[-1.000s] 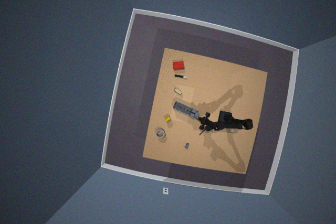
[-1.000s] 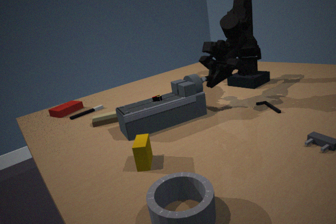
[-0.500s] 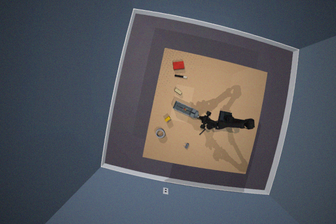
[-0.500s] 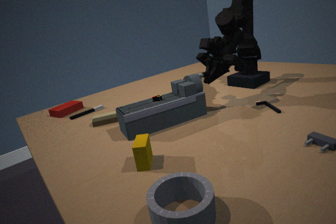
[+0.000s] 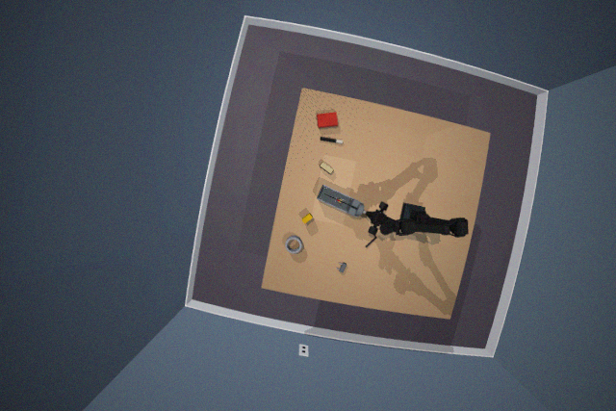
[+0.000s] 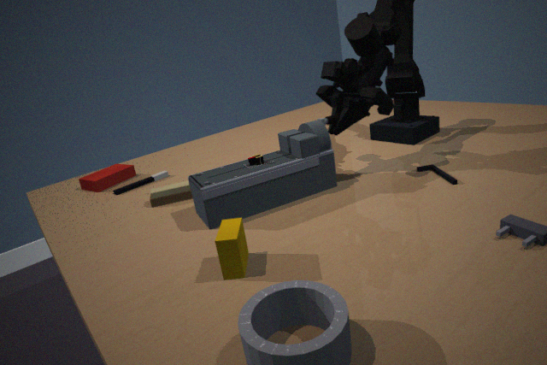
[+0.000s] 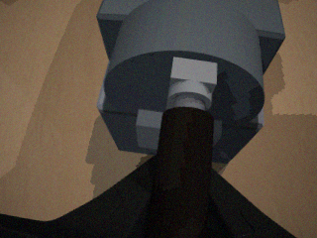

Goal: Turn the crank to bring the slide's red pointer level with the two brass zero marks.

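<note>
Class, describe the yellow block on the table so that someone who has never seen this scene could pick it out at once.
Start at the long grey machine lying across the middle of the tan table. Just off its end farthest from the robot arm, towards the grey ring, stands the yellow block. It is the only yellow item, and it stands upright on end, while the red block and beige bar lie flat.
</note>
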